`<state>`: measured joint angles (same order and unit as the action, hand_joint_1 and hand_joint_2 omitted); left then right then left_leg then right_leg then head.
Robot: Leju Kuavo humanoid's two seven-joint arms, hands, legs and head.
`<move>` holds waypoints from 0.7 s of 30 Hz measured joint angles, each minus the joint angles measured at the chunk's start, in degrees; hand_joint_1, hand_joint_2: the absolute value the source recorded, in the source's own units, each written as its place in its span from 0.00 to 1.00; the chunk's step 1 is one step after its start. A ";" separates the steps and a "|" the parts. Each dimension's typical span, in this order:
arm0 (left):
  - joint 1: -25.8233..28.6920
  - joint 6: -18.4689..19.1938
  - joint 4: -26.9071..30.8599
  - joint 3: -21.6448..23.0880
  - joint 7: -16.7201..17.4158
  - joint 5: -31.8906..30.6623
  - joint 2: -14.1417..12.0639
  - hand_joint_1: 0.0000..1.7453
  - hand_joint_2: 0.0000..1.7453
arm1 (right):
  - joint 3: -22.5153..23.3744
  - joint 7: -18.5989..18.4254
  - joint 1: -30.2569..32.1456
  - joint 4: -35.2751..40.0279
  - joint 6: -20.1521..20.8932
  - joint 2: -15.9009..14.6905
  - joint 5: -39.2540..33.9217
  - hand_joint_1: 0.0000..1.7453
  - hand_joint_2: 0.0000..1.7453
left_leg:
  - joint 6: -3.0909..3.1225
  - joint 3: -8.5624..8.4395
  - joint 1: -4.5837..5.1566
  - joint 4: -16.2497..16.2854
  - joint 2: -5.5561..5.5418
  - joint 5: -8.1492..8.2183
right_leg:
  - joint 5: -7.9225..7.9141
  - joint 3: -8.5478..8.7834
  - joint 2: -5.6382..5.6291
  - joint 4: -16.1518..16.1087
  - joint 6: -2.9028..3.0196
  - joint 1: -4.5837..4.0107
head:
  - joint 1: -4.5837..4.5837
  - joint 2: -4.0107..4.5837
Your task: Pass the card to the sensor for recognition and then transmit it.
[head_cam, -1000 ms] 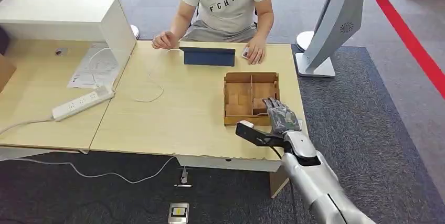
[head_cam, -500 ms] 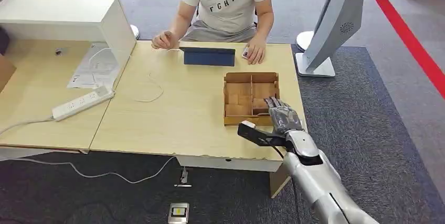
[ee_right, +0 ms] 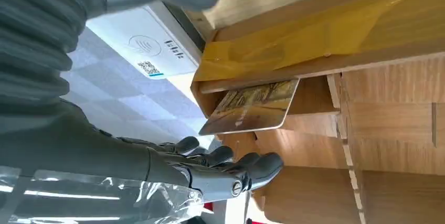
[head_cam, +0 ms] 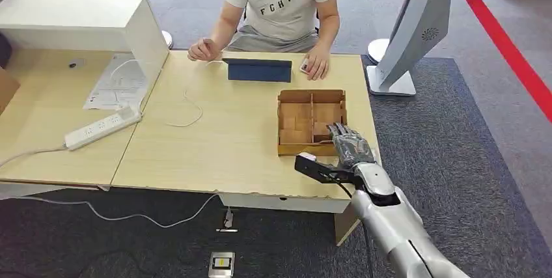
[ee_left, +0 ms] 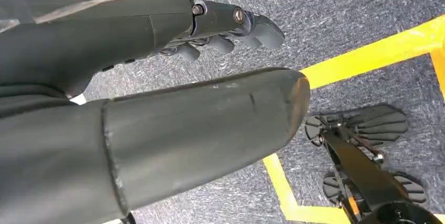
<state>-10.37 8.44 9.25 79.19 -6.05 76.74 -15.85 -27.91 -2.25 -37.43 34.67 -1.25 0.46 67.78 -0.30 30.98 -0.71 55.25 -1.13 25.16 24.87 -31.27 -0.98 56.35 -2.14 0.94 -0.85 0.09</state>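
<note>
Two hands: both checked, one at work above the surface, one hanging over the floor.
Right hand [head_cam: 352, 146]: reaches over the near right corner of the wooden box [head_cam: 311, 122]; nothing held.
Right fingers [ee_right: 231, 156]: lightly curled and apart, empty, hovering just short of the card without touching it.
Card [ee_right: 252, 107]: gold-brown, leaning tilted inside a corner compartment of the box, just beyond the fingertips, one edge against the box wall.
Sensor [ee_right: 144, 43]: white reader with a contactless mark and a small code label, lying flat on the surface just outside the box wall, on the thumb side of the right hand.
Left hand [ee_left: 157, 77]: hangs over grey carpet with yellow floor tape [ee_left: 367, 56].
Left fingers [ee_left: 231, 27]: extended, nothing in them.
Surface [head_cam: 221, 141]: light wood; carries the box, a dark blue tablet [head_cam: 259, 69] beyond the fingers, and a white cable.
Person [head_cam: 281, 4]: seated at the far side, both hands resting on the surface beside the tablet.
Adjacent desk: white power strip [head_cam: 103, 127] and papers, well apart from the right hand.
</note>
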 joint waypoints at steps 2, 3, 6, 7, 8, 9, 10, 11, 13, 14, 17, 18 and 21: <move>0.00 0.00 0.00 0.00 0.00 0.00 0.00 0.00 0.00 | 0.00 0.00 0.00 0.00 0.00 0.00 0.00 1.00 1.00 | 0.00 0.00 0.00 0.00 0.00 0.00 | 0.00 0.00 0.00 0.00 0.00 0.00 | 0.00 0.00; 0.00 0.00 0.00 0.00 0.00 0.00 0.00 0.00 0.00 | 0.00 0.02 0.00 0.00 0.00 0.02 -0.02 1.00 1.00 | 0.00 0.00 0.00 0.00 0.00 0.00 | 0.00 0.00 0.00 0.00 0.00 0.00 | 0.00 0.00; 0.00 0.24 -0.02 0.00 -0.07 0.00 -0.02 0.00 0.00 | 0.02 0.90 -0.21 -0.24 -0.18 0.00 -0.59 1.00 1.00 | 0.00 -0.01 0.00 0.00 0.00 0.00 | 0.00 0.01 0.00 0.00 0.00 0.00 | 0.02 0.00; 0.00 0.26 -0.02 0.02 -0.07 0.00 -0.04 0.00 0.00 | 0.02 0.94 -0.29 -0.28 -0.20 0.00 -0.53 1.00 1.00 | 0.00 -0.02 0.00 0.00 0.00 0.00 | 0.00 0.02 0.00 0.00 0.00 0.00 | 0.00 0.00; 0.00 0.33 0.00 0.02 -0.07 -0.02 -0.07 0.00 0.00 | 0.02 1.01 -0.27 -0.28 -0.18 -0.02 -0.39 1.00 1.00 | 0.00 -0.02 0.00 0.00 0.00 0.00 | 0.00 0.02 0.00 0.00 0.00 0.00 | 0.02 0.00; 0.00 0.39 0.00 0.04 -0.07 -0.02 -0.13 0.00 0.00 | 0.02 1.07 -0.20 -0.31 -0.18 -0.02 -0.39 1.00 1.00 | 0.00 -0.02 0.00 0.00 0.00 0.00 | 0.00 0.01 0.00 0.00 0.00 0.00 | 0.00 0.00; 0.00 0.44 0.00 0.05 -0.07 -0.02 -0.17 0.00 0.00 | 0.02 1.07 -0.17 -0.31 -0.18 -0.04 -0.39 1.00 1.00 | 0.00 -0.02 0.00 0.00 0.00 0.00 | 0.00 0.01 0.00 0.00 0.00 0.00 | 0.02 0.00; 0.00 0.44 0.00 0.07 -0.07 -0.02 -0.20 0.00 0.00 | 0.02 1.07 -0.17 -0.31 -0.17 -0.07 -0.39 1.00 1.00 | 0.00 -0.02 0.00 0.00 0.00 0.00 | 0.00 0.01 0.00 0.00 0.00 0.00 | 0.02 0.00; 0.01 0.46 -0.02 0.07 -0.07 -0.02 -0.26 0.00 0.00 | 0.02 1.09 -0.16 -0.31 -0.17 -0.09 -0.39 1.00 1.00 | 0.00 -0.02 0.00 0.00 0.00 0.00 | 0.00 0.01 0.00 0.00 0.00 0.00 | 0.00 0.00; 0.01 0.48 0.00 0.09 -0.07 -0.02 -0.26 0.00 0.00 | 0.02 1.11 -0.15 -0.33 -0.18 -0.11 -0.39 1.00 1.00 | 0.00 -0.02 0.00 0.00 0.00 0.00 | 0.00 0.01 0.00 0.00 0.00 0.00 | 0.00 0.00; 0.00 0.48 0.00 0.53 -0.07 -0.02 -0.33 0.00 0.00 | 0.02 1.25 -0.16 -0.55 -0.20 -0.11 -0.39 1.00 1.00 | -0.01 -0.03 0.00 0.00 0.00 -0.01 | 0.00 0.02 0.00 0.00 0.00 0.00 | 0.00 0.00; 0.00 0.48 0.00 0.70 -0.07 0.00 -0.33 0.00 0.00 | 0.02 1.25 -0.16 -0.55 -0.20 -0.11 -0.39 1.00 1.00 | -0.01 -0.03 0.00 0.00 0.00 -0.01 | 0.00 0.02 0.00 0.00 0.00 0.00 | 0.02 0.00; 0.01 0.48 0.00 0.87 -0.07 0.02 -0.33 0.00 0.00 | 0.02 1.27 -0.16 -0.59 -0.22 -0.11 -0.42 1.00 1.00 | -0.01 -0.03 0.00 0.00 0.00 -0.01 | 0.00 0.02 0.00 -0.01 0.00 0.00 | 0.00 0.00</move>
<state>-10.37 8.92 9.25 80.06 -6.12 76.76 -16.17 -27.89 -0.98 -37.60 34.07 -1.46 0.35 67.36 -0.30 30.95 -0.71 55.26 -1.13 25.15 24.87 -31.24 -0.98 56.34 -2.13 0.94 -0.85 0.09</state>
